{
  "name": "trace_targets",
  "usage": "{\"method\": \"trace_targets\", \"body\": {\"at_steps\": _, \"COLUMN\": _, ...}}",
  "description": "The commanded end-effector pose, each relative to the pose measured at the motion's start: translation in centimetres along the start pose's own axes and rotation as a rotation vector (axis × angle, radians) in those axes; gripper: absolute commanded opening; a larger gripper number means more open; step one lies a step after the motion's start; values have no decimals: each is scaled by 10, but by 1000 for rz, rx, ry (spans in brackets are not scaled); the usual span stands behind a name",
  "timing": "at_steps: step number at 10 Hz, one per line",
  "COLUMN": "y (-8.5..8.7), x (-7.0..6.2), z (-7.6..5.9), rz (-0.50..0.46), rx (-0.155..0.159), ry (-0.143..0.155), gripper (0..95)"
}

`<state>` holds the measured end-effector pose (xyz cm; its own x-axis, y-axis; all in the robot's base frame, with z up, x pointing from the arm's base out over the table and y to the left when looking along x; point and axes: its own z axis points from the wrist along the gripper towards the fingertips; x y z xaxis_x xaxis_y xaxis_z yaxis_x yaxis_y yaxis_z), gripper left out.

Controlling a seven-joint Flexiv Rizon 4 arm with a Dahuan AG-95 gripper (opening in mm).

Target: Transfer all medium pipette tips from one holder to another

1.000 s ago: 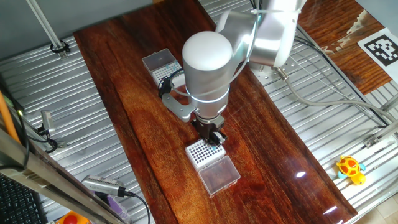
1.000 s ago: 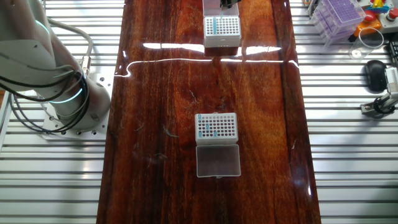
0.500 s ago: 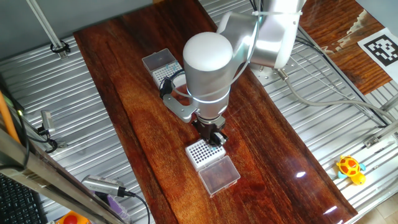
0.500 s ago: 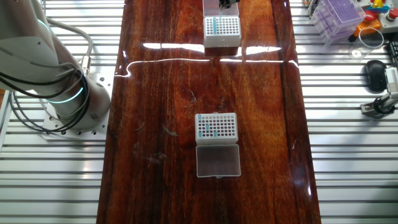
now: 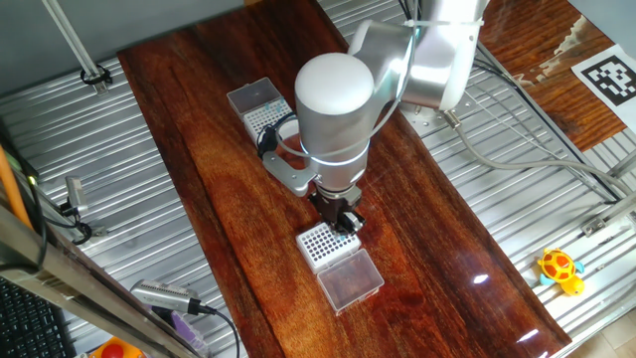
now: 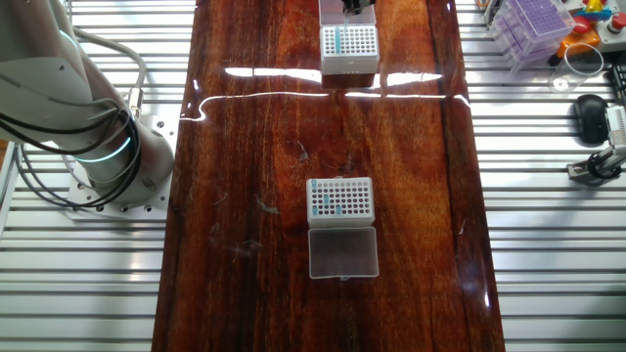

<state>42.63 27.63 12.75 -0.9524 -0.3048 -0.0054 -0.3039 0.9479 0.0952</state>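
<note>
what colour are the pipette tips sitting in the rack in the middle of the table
Teal-blue. The medium pipette tips show best in the other fixed view, as small dots in the white rack.

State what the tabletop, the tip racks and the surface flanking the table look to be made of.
Tabletop: dark reddish wood, glossy varnish; grain streaks and bright light reflections show.
Near rack and far rack: probably white plastic, matte, with a gridded top; the near rack's hinged lid looks like clear plastic, the wood showing through.
Flanking surface: likely aluminium, ribbed, dull silver.
</note>
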Motion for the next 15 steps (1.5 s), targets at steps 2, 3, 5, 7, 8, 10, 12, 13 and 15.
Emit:
{"method": "trace_targets", "body": {"at_steps": 2, "y": 0, "x": 0, "z": 1, "rz": -1, "rx": -2, "ry": -1, "gripper": 0}}
{"method": "trace_targets", "body": {"at_steps": 3, "y": 0, "x": 0, "z": 1, "rz": -1, "rx": -4, "ry": -1, "gripper": 0}}
{"method": "trace_targets", "body": {"at_steps": 5, "y": 0, "x": 0, "z": 1, "rz": -3, "rx": -8, "ry": 1, "gripper": 0}}
{"method": "trace_targets", "body": {"at_steps": 7, "y": 0, "x": 1, "z": 1, "rz": -4, "rx": -12, "ry": 2, "gripper": 0}}
{"method": "trace_targets", "body": {"at_steps": 8, "y": 1, "x": 1, "z": 0, "rz": -3, "rx": -12, "ry": 3, "gripper": 0}}
{"method": "trace_targets", "body": {"at_steps": 10, "y": 1, "x": 2, "z": 1, "rz": -3, "rx": -12, "ry": 2, "gripper": 0}}
{"method": "trace_targets", "body": {"at_steps": 12, "y": -1, "x": 6, "z": 5, "rz": -5, "rx": -11, "ry": -1, "gripper": 0}}
{"method": "trace_targets", "body": {"at_steps": 13, "y": -1, "x": 6, "z": 5, "rz": -6, "rx": -10, "ry": -1, "gripper": 0}}
{"method": "trace_targets", "body": {"at_steps": 15, "y": -3, "x": 6, "z": 9, "rz": -8, "rx": -8, "ry": -5, "gripper": 0}}
